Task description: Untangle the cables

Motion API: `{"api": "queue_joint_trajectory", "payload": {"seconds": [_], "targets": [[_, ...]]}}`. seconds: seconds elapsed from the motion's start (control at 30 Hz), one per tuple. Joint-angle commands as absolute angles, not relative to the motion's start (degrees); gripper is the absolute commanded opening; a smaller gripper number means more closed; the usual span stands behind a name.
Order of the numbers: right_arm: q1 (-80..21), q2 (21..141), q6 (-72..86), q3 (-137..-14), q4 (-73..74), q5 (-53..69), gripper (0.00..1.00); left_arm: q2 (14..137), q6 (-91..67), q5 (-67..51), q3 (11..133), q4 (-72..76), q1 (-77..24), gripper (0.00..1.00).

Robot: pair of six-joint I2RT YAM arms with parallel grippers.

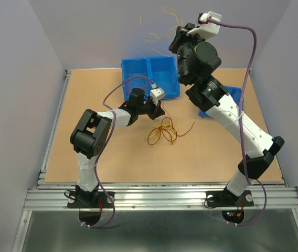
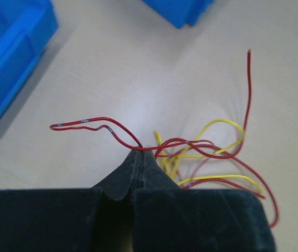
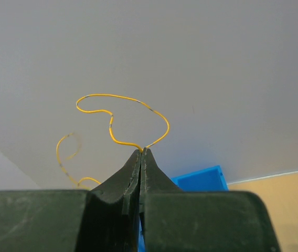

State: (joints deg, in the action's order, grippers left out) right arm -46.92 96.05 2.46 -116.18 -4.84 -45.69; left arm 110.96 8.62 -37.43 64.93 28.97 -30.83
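Note:
A small tangle of red, orange and yellow cables (image 1: 162, 132) lies on the tan table just in front of my left gripper (image 1: 159, 111). In the left wrist view the left gripper (image 2: 140, 152) is shut on a red cable (image 2: 102, 122), which loops off to the left and runs right into the yellow cables (image 2: 220, 126). My right gripper (image 1: 176, 39) is raised high against the back wall. It (image 3: 142, 150) is shut on a thin yellow cable (image 3: 123, 100) that curls up in loops above the fingertips, faintly seen as a yellow cable (image 1: 157, 34) in the top view.
A blue bin (image 1: 149, 71) with a divider stands at the back of the table behind the left gripper. A second blue bin (image 1: 233, 94) sits at the right, partly hidden by the right arm. The table's metal rail (image 1: 165, 197) runs along the near edge.

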Motion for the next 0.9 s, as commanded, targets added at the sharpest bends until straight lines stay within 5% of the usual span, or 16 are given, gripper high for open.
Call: {"api": "queue_joint_trajectory", "payload": {"seconds": [0.0,0.37,0.87], "targets": [[-44.7,95.7,3.3,-120.1,-8.3,-47.2,0.00,115.4,3.3,-36.3,70.7,24.8,-24.9,0.00],[-33.2,99.5,11.2,-109.3,-8.3,-38.9,0.01,100.7,2.4,-38.6,57.5,37.6,-22.1,0.00],[-29.6,115.5,17.4,-106.9,-8.3,-35.3,0.01,98.4,3.2,-38.1,56.2,37.4,-20.4,0.00]]}}
